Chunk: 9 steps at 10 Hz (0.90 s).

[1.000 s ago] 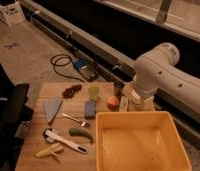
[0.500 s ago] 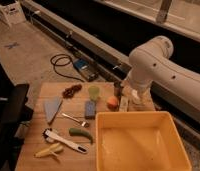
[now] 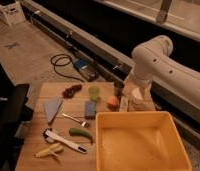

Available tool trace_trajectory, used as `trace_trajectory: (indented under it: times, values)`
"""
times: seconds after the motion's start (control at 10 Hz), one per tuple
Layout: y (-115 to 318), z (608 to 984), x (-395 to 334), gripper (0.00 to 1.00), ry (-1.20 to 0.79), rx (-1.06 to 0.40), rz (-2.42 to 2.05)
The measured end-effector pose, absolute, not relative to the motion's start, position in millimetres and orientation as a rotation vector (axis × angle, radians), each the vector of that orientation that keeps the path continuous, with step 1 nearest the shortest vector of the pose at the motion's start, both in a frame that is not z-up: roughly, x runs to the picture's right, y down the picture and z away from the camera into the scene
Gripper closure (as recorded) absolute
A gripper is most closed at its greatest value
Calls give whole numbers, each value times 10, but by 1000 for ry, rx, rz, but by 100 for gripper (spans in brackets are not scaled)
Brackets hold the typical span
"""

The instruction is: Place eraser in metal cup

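Note:
The eraser (image 3: 124, 104), a small pale block, stands on the wooden table (image 3: 38, 125) just right of the orange fruit (image 3: 112, 102). The metal cup (image 3: 118, 87) is a small dark cylinder behind the fruit, near the table's back edge. My gripper (image 3: 127, 93) hangs from the white arm (image 3: 145, 62) high above the table, to the right of the eraser and the metal cup. It does not touch the eraser. The white round piece below the arm is part of the gripper.
A yellow-green cup (image 3: 94, 92) and a blue block (image 3: 90, 108) lie left of the fruit. A large yellow bin (image 3: 143, 142) fills the front right. Grapes (image 3: 71, 90), a grey cloth (image 3: 52, 107), a green pepper (image 3: 80, 132), a banana (image 3: 49, 150) and utensils lie at the left.
The arm has shifted a little toward the back, with the gripper still to the right of the eraser and the metal cup. The table objects have not moved.

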State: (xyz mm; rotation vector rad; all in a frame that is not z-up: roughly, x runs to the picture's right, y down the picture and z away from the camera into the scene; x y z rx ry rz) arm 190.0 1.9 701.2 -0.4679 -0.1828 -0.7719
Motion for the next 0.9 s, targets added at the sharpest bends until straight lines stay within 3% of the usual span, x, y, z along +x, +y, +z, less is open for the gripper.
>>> trace_trajectory:
  times: [0.2,0.9]
  values:
    - [99,7285,1987,27,-212,-502,-821]
    - [276,7446,2029,27,-232,-513,-787]
